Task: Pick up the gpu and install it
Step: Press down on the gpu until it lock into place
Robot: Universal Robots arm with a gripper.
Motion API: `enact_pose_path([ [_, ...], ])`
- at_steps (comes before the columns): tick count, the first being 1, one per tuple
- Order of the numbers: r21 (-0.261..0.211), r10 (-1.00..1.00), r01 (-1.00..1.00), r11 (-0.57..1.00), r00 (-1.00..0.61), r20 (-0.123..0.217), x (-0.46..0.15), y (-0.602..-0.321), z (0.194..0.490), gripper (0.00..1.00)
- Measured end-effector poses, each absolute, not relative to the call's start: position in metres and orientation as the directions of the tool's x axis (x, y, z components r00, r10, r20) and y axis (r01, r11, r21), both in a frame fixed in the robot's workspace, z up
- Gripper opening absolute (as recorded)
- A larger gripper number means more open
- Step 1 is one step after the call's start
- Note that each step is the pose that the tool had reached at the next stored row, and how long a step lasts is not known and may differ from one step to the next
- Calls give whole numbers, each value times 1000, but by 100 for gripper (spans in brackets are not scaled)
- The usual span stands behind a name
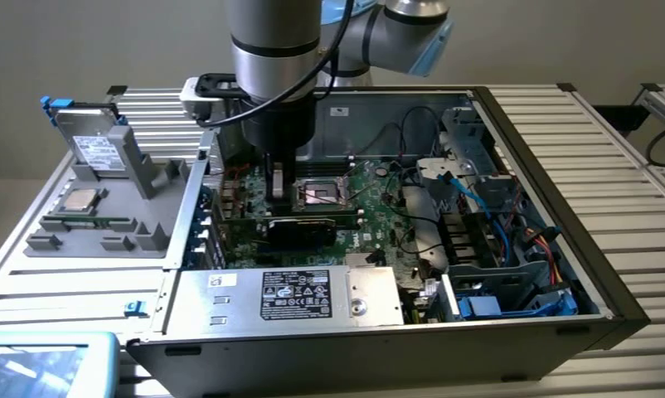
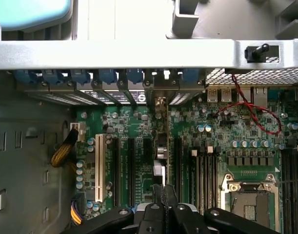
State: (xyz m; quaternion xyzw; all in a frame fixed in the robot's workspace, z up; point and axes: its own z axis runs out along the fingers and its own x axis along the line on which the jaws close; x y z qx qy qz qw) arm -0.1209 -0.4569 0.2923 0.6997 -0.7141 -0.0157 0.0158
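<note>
- The claw (image 2: 164, 192) is shut and empty over the top edge of the gpu (image 2: 167, 141), which stands on edge, straight below the claw.
- The card's lower edge sits down among the black expansion slots (image 2: 130, 170) on the motherboard (image 2: 227, 131), bracket end toward the rear slot covers (image 2: 109, 78).
- Looks like the seating step; I'd guess it needs an even, straight push.
- Off to one side, the CPU socket (image 2: 248, 192) sits open.

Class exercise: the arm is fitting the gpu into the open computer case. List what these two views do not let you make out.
- gpu: wrist view sees it edge-on, so its faces are hidden.
- Whether its lower edge sits in the slot: exterior view, the card's own cooler blocks that spot.
- power supply label: exterior view, print too small to read.
</note>
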Motion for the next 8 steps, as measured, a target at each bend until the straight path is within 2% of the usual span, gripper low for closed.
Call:
enact_pose_path([
  [8,45,-1000,-999,20,-20,1,-121,-457,292,12],
])
